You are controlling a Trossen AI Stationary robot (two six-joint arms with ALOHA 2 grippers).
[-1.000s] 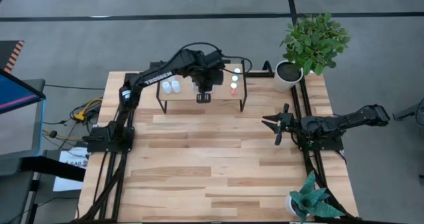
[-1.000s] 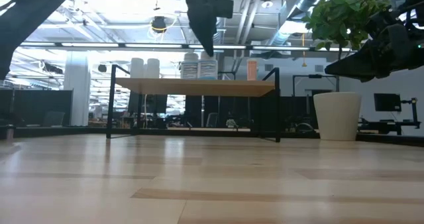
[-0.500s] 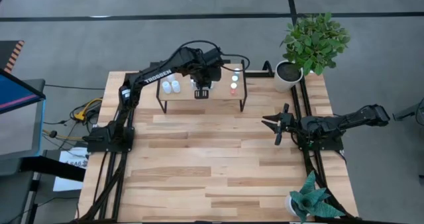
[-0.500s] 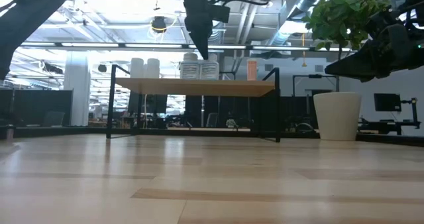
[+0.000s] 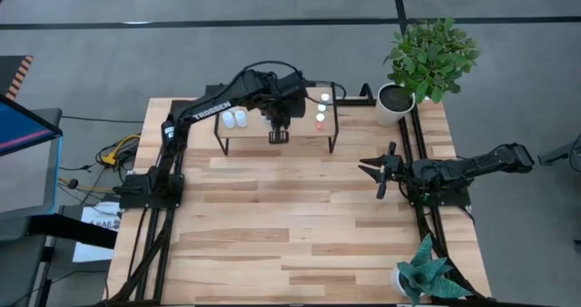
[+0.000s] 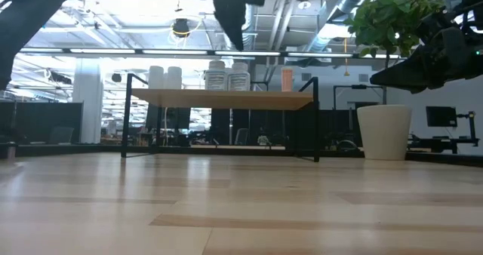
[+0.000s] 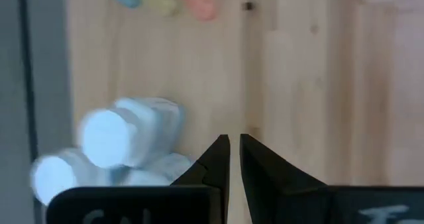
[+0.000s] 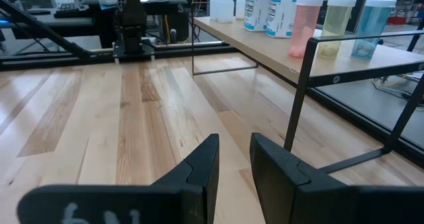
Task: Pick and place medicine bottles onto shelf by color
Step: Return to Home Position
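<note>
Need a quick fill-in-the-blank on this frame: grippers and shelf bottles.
The left gripper hangs over the shelf edge, holding ___.
The right gripper waits apart from the shelf, not shut but ___.
Beside the pink bottle and yellowish bottle stands a ___ one.
Missing: nothing; open; blue.

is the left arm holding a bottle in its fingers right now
No, the fingers of the left gripper are closed together with nothing between them, and the white bottles stand to one side on the shelf.
</note>
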